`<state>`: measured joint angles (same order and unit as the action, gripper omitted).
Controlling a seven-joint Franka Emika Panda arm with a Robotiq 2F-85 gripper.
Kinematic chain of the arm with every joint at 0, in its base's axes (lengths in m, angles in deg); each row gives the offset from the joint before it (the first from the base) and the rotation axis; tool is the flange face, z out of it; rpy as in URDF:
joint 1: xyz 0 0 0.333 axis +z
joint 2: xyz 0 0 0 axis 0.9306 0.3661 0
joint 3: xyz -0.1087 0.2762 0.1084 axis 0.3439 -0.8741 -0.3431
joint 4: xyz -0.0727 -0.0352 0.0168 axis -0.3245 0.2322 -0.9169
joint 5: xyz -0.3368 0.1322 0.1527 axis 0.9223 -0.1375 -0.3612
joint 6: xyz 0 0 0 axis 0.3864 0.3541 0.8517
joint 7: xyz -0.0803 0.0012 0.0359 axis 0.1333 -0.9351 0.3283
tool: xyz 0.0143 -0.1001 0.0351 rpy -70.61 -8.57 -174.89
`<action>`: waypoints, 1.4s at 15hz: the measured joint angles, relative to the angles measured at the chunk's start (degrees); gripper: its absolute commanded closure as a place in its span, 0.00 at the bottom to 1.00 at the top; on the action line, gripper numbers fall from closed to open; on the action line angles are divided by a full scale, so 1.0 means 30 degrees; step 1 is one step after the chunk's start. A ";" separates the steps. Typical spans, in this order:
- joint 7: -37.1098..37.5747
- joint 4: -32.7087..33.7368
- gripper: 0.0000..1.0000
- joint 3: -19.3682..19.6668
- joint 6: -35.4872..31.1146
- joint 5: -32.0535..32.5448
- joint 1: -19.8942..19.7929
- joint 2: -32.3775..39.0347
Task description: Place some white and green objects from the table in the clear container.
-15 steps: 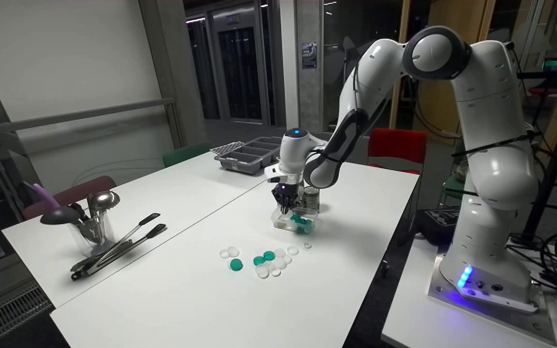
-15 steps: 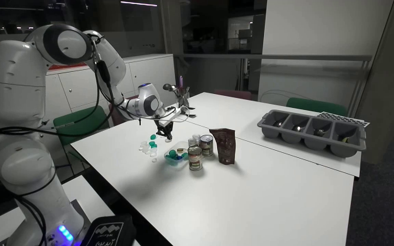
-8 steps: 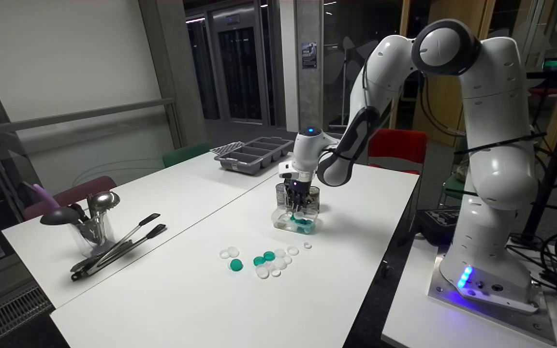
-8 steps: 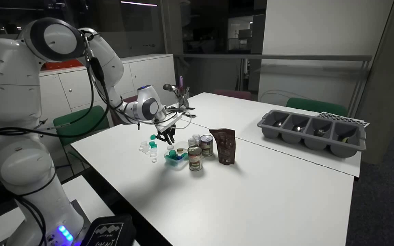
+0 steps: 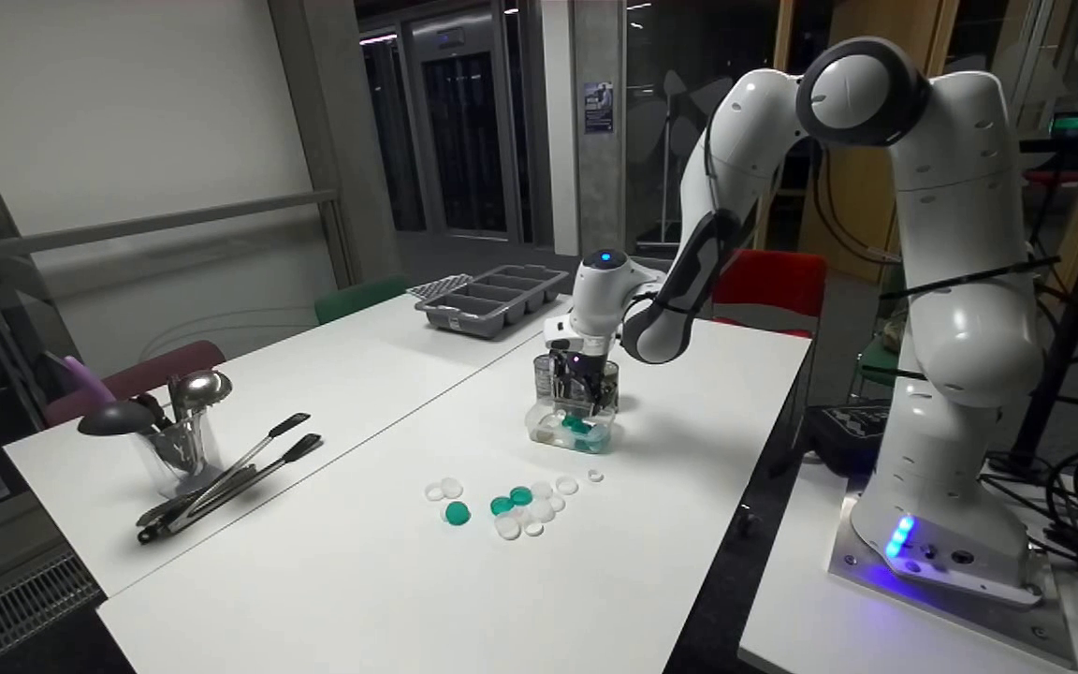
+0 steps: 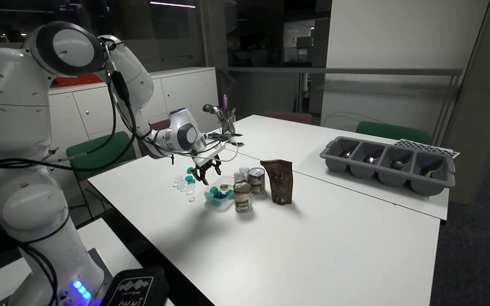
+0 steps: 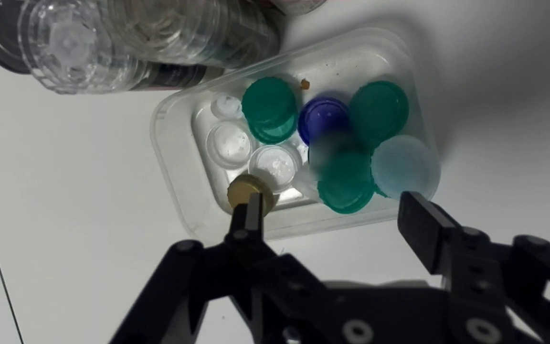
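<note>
Wrist view: the clear container (image 7: 174,143) holds green caps (image 7: 269,102), white caps (image 7: 405,165), a blue cap (image 7: 322,118) and a gold cap (image 7: 246,188), below the end effector (image 7: 332,208), which is released, fingers (image 7: 420,229) spread wide.

At the left of an exterior view I see a metal ladle (image 5: 205,387) in a see-through cup (image 5: 204,456), with tongs (image 5: 221,492) lying near it. A red chair (image 5: 782,281) is right of the middle. In an exterior view, a brown pouch (image 6: 280,182) stands upright close to the centre, near two cans (image 6: 243,198). On the right of my screen, a grey tray (image 6: 394,177) contains metal cutlery (image 6: 397,165). My wrist view shows, in the upper left, jars (image 7: 69,48) with transparent tops.
</note>
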<state>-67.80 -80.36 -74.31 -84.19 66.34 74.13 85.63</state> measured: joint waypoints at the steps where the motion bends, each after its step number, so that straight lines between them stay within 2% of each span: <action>1: -0.0016 0.0002 0.00 0.0016 0.0001 0.0589 0.0156 0.0002; 5: -0.0633 0.0115 0.00 -0.0264 0.0012 0.2671 0.1016 0.0125; 9: -0.1672 0.0855 0.00 -0.1759 -0.0059 0.2552 0.0879 0.0835; 12: -0.2025 0.1471 0.00 -0.3123 -0.1000 0.0231 0.0122 0.1764; 16: -0.2178 0.2246 0.00 -0.5211 -0.1703 -0.3828 -0.1688 0.2998; 21: -0.0268 0.2679 0.00 -0.5254 -0.1631 -0.5503 -0.2087 0.3484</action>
<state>-68.60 -72.33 -90.08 -89.09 49.83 67.87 96.08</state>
